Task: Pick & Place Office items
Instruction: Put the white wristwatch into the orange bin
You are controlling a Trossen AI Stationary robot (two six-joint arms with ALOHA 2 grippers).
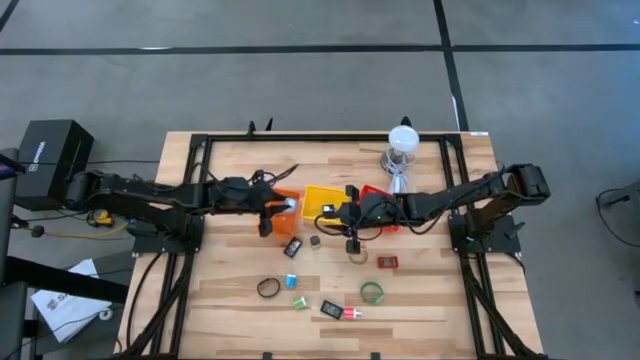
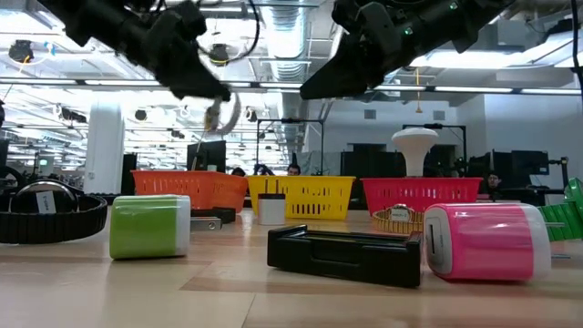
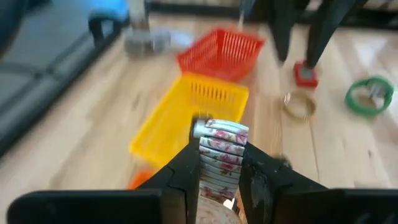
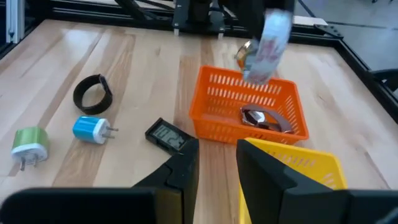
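Note:
My left gripper hovers over the orange basket and is shut on a floral-patterned band, which hangs in the air. A metallic piece lies inside that basket. My right gripper is open and empty above the near end of the yellow basket. Lying flat on the wood nearer the front are a black ring, a blue plug, a green plug, a black piece, a pink plug, a green ring, a red piece and a beige ring. My left gripper pinches the floral band between its two fingers, one on each flat side of the loop. The band is lifted clear of the table and stands out past the fingertips, above the orange basket.
The red basket sits right of the yellow one. A lamp with a white head stands near the far right. A black display piece and a small dark piece lie near the baskets. Black frame rails border the table.

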